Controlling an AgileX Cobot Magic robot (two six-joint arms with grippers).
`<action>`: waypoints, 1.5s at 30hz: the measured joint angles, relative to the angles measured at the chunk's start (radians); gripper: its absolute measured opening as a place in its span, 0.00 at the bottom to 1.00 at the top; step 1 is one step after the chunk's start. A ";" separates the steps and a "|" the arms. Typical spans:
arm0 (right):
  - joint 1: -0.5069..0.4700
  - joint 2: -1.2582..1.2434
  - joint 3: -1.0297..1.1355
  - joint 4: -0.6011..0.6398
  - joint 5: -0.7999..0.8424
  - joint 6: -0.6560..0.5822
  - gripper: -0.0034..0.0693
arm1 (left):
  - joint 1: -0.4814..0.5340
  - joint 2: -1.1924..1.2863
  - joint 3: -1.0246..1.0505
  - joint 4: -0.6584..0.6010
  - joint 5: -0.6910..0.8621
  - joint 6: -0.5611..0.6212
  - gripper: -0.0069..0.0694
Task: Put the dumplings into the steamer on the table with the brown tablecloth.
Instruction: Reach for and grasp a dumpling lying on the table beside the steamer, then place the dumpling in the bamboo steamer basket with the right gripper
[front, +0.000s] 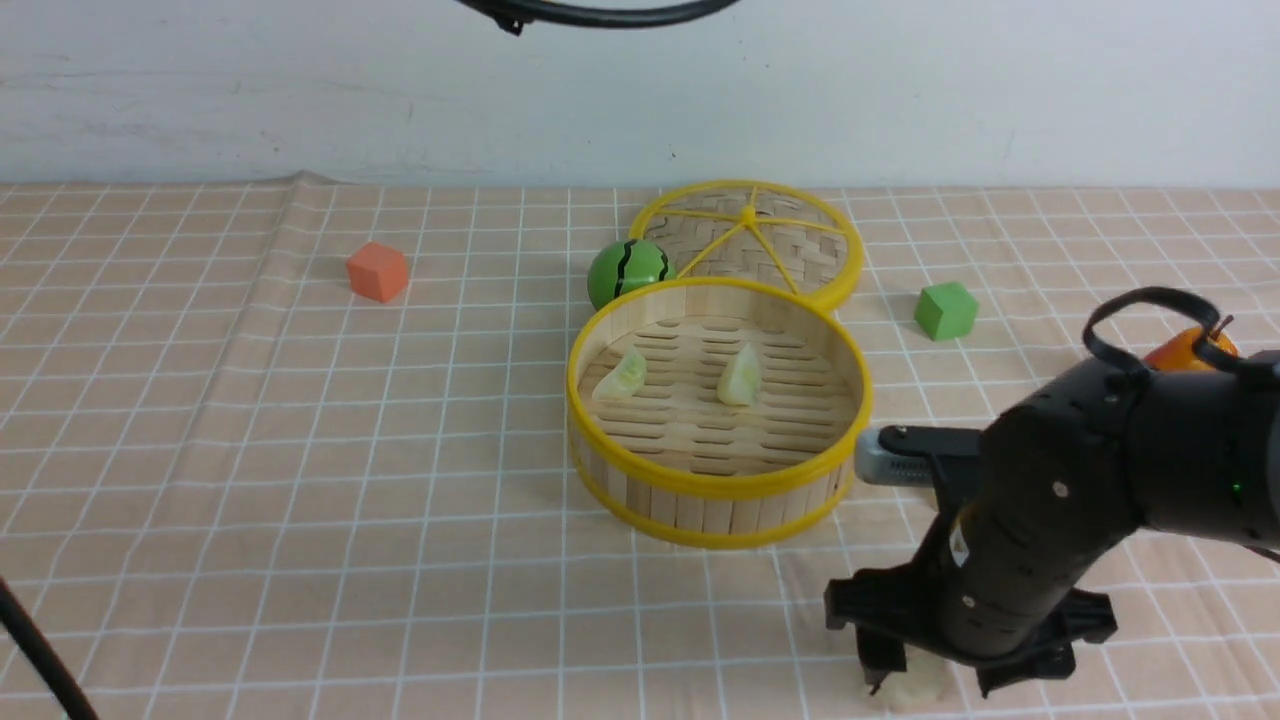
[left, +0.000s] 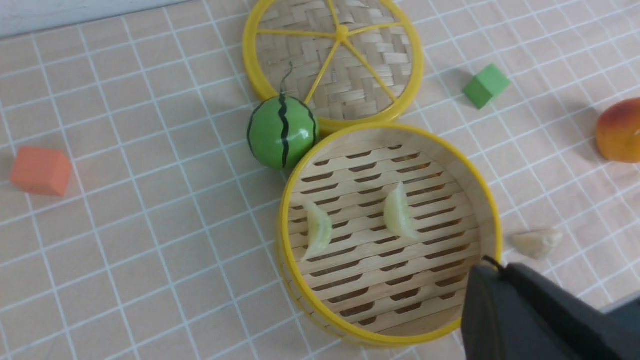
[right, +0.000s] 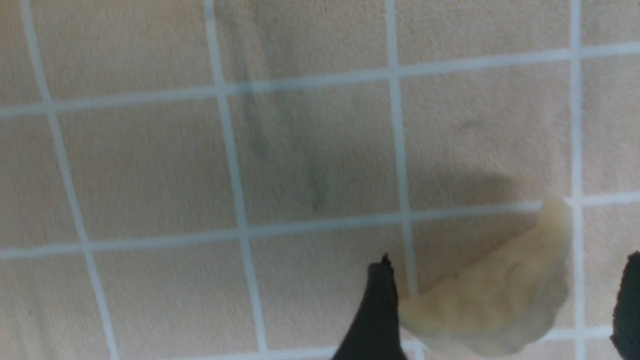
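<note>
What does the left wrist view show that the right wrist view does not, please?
Left wrist only: the steamer holding two green dumplings, the lid, watermelon ball, orange cube, green cube and peach. Right wrist only: the right gripper, jaws open astride a cream dumpling. Both: the brown tablecloth; a loose dumpling beside the steamer shows in the left wrist view, possibly not the same one.

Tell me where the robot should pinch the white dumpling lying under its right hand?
Pinch the cream dumpling across its plump middle, coming straight down from above. It lies flat on the tablecloth, a crescent whose thin ends would likely slip. The right gripper has open fingers either side of it.
</note>
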 joint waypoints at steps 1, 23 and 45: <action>0.000 0.010 -0.002 0.001 -0.015 0.013 0.82 | 0.000 -0.002 0.001 -0.005 0.000 0.001 0.07; 0.000 -0.063 -0.032 -0.058 0.054 -0.109 0.41 | -0.001 -0.004 0.002 -0.012 0.001 0.005 0.07; 0.001 0.451 -0.849 0.129 0.214 -0.523 0.40 | -0.002 -0.285 0.165 0.137 0.001 -0.039 0.07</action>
